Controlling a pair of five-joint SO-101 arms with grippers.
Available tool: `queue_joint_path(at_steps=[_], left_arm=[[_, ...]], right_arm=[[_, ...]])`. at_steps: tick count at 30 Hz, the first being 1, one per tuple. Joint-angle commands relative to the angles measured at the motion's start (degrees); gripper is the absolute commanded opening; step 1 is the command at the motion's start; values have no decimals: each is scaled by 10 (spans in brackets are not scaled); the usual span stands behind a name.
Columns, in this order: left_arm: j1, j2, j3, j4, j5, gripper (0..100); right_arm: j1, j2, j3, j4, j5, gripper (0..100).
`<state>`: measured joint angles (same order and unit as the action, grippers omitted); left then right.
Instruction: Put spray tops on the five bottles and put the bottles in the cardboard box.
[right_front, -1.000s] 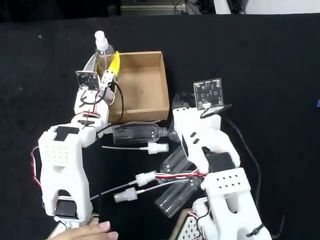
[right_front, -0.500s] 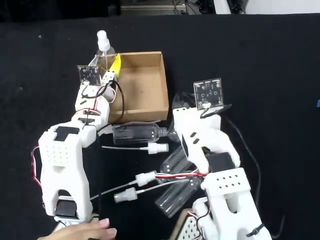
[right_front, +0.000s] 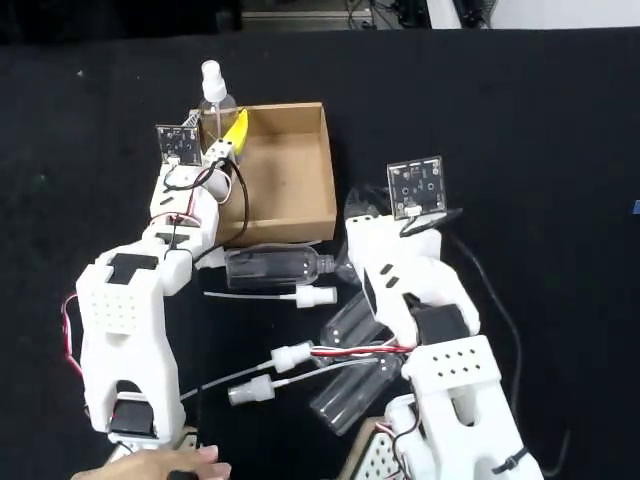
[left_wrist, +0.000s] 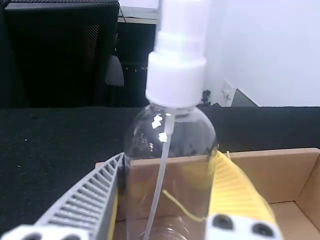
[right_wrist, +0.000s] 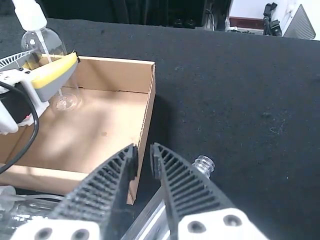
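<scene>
Clear spray-topped bottle (left_wrist: 186, 134) loose between left gripper's opening fingers; right wrist view places it inside the cardboard box (right_wrist: 146, 102), right gripper (right_wrist: 143, 148) barely ajar, empty

Black table (right_front: 560, 150) with a cardboard box (right_front: 290, 175), lying bottles (right_front: 275, 268) and loose spray tops (right_front: 318, 297).

The white plastic left arm (right_front: 125, 320) and white plastic right arm (right_front: 450, 370) carry black motors (right_front: 130, 266) and red-white-black cables (right_front: 350, 351).
</scene>
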<state>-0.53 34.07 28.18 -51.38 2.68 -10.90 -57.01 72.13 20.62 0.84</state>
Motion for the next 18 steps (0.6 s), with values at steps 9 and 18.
queue_joint_path(at_steps=[9, 18], left_arm=[[-7, -14, -18, 7, 1, 292], [-6, -17, -22, 5, -28, 292]], right_arm=[[14, -26, -3, -18, 3, 36], [14, -26, -4, -18, 3, 36]])
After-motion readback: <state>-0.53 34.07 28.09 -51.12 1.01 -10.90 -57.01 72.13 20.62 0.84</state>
